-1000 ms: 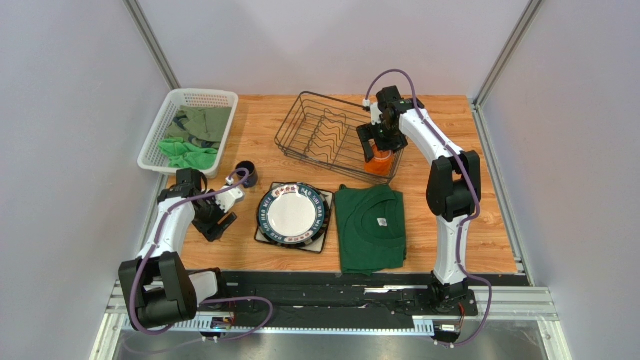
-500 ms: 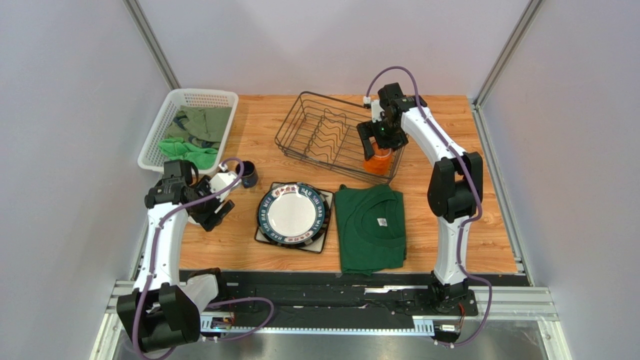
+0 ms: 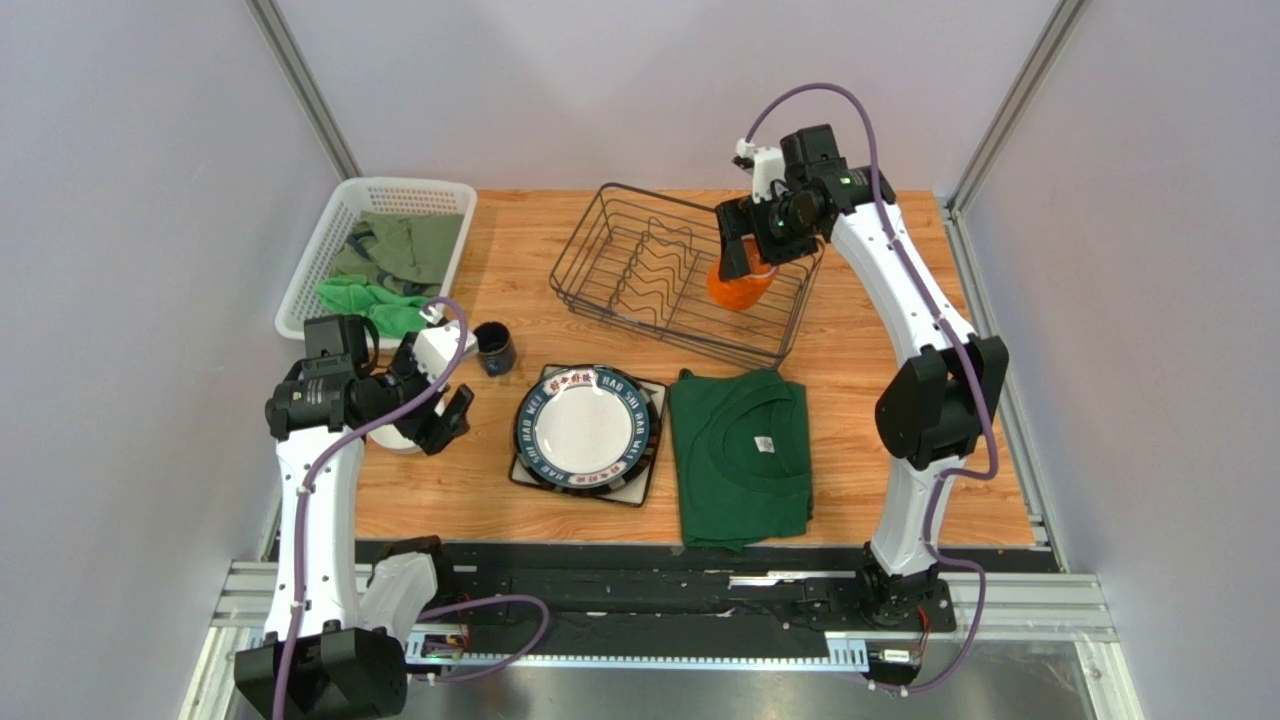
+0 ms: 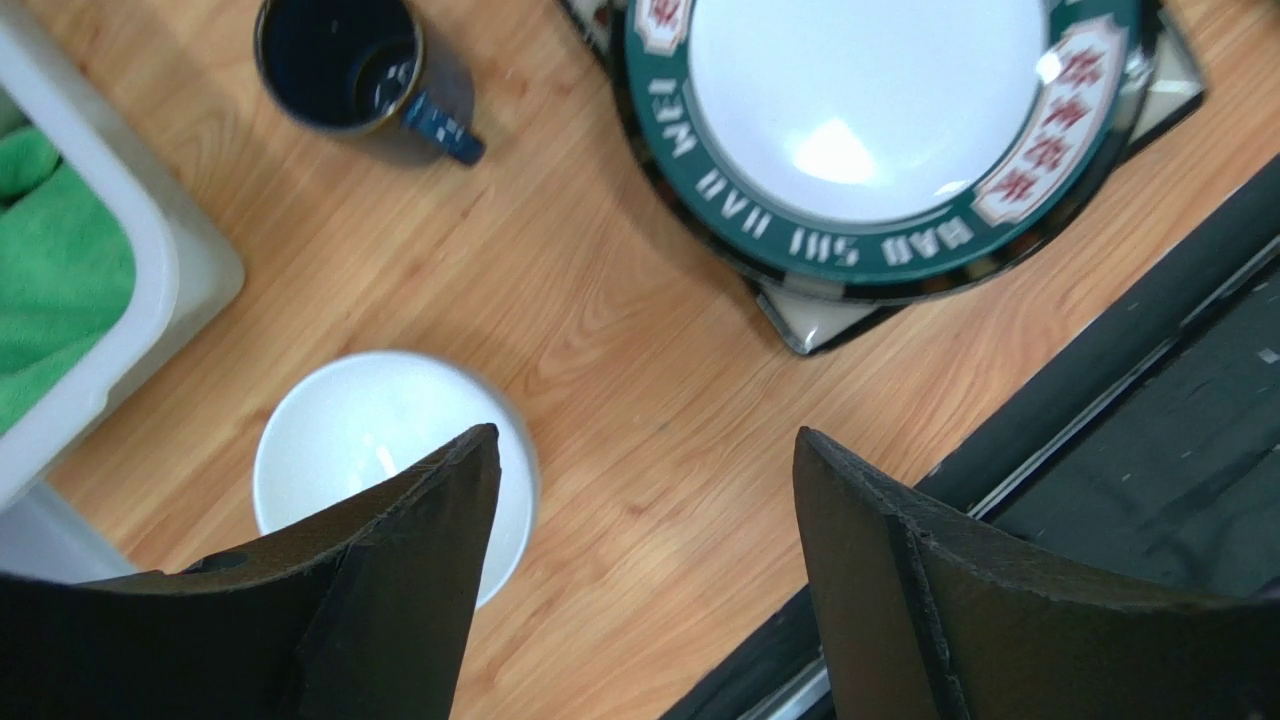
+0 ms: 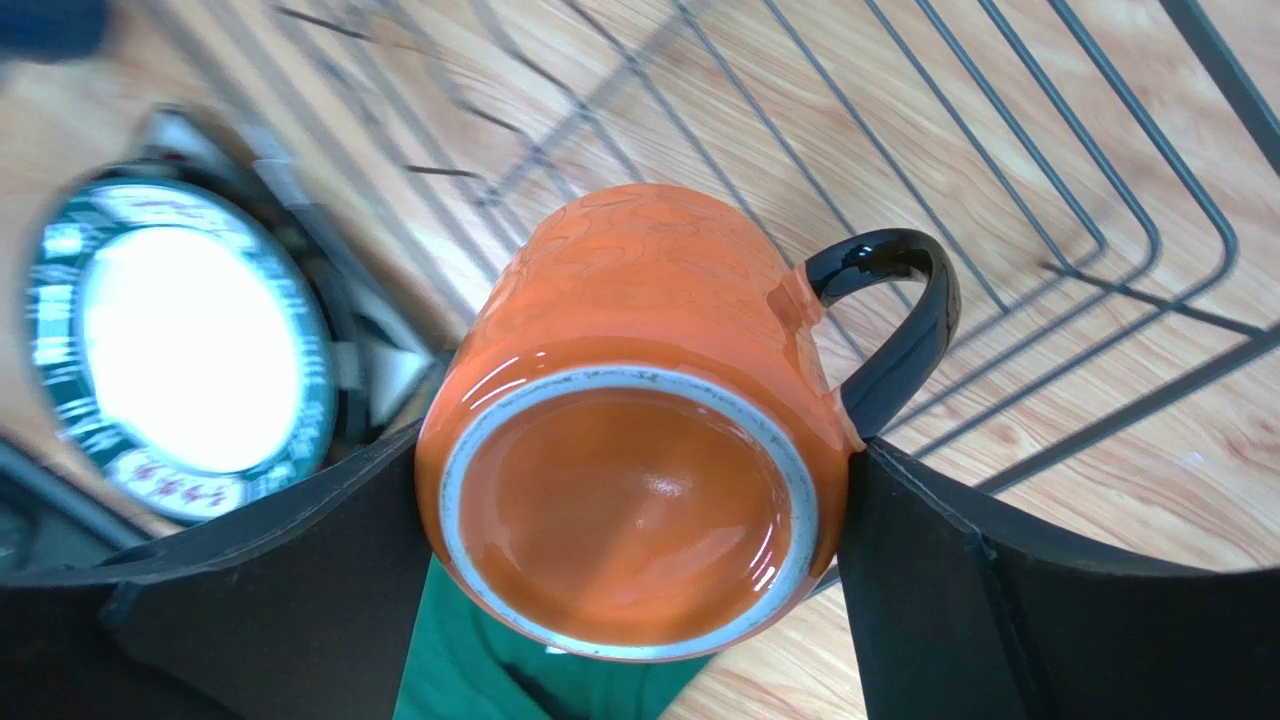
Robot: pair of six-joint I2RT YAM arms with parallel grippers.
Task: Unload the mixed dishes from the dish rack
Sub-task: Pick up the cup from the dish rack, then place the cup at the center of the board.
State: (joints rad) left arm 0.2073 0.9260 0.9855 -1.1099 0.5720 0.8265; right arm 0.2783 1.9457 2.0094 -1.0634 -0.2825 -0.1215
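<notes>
Jaws of the right arm are clamped on the orange mug (image 3: 739, 284), which in the top view has risen from the near right corner of the rack (image 3: 576, 248) and now hangs above its right end. With that mug out, the rack looks bare, though its thin wires make this hard to confirm; by that reading this is the last dish to unload. The left arm has risen, and its jaws stand wide apart over the bowl (image 3: 383, 438), holding nothing. Bare wood lies right of the shirt (image 3: 739, 455), and between the basket (image 3: 394, 188) and the rack.

From the left wrist, the bowl (image 4: 383, 450) sits upright on the desk (image 4: 646, 390), just beside the basket (image 4: 135, 270) corner. The blue mug (image 4: 353, 60) stands apart from it, and the round plate (image 4: 872, 105) lies on the square plate (image 4: 819, 315) near the desk's front edge.

From the right wrist, the orange mug (image 5: 646, 435) shows its base to the camera, handle to the right, pinched from both sides. Rack (image 5: 1052, 195) wires lie below, so it probably must clear the near rim before it comes down.
</notes>
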